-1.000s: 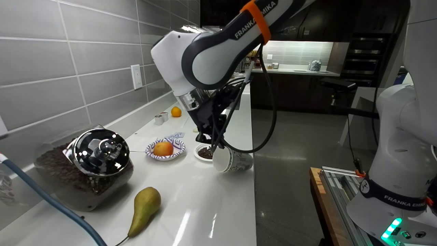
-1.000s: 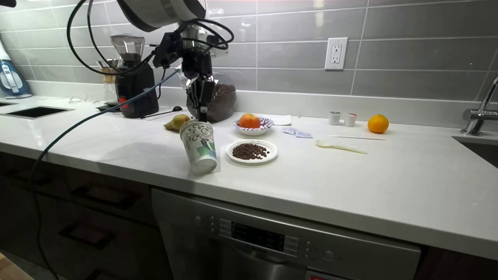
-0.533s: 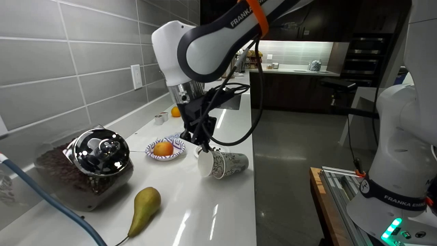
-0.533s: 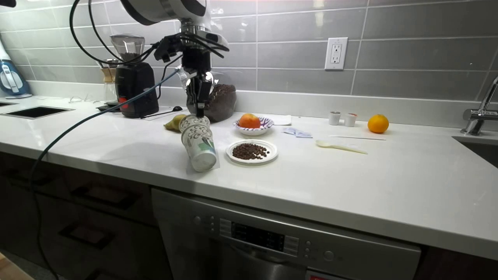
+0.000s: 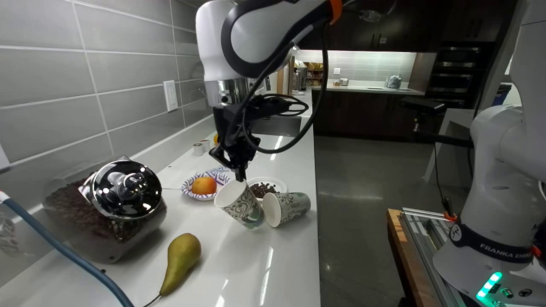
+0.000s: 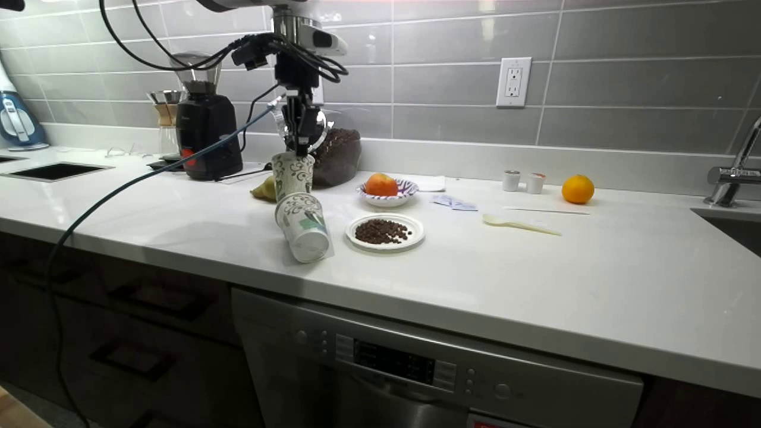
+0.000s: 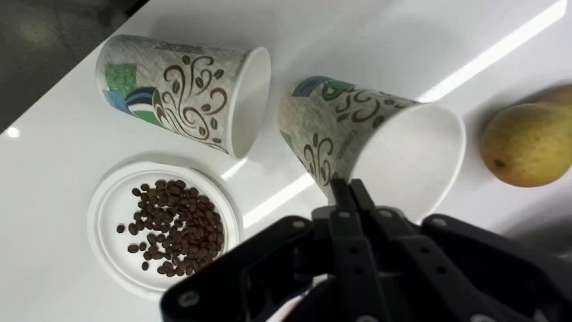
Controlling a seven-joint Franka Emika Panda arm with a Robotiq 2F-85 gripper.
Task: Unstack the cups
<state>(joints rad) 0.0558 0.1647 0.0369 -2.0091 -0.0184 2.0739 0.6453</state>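
Observation:
My gripper [image 5: 240, 175] is shut on the rim of a whitish printed paper cup [image 5: 242, 206]. In the wrist view, one fingertip is inside the held cup [image 7: 330, 120] and one outside; the gripper [image 7: 352, 185] pinches its wall. The cup is tilted, mouth up toward the jar side; I cannot tell whether its base touches the counter. A second cup [image 5: 291, 207] lies on its side near the counter edge, mouth toward the held cup. The wrist view shows a gap between this lying cup [image 7: 178, 91] and the held one. In an exterior view the lying cup [image 6: 305, 232] hides the held cup's base.
A white plate [image 6: 415, 241] of brown beans sits beside the lying cup. A patterned bowl [image 5: 223, 184] holds a fruit. A pear [image 5: 182, 260] and a large jar [image 5: 106, 238] stand toward the wall. A spoon [image 6: 520, 224] lies farther along. The counter edge [image 5: 318, 256] is near the lying cup.
My gripper has moved up and toward the wall, pulling one cup out of the other. The held cup has tipped more upright. The outer cup stays lying on the counter.

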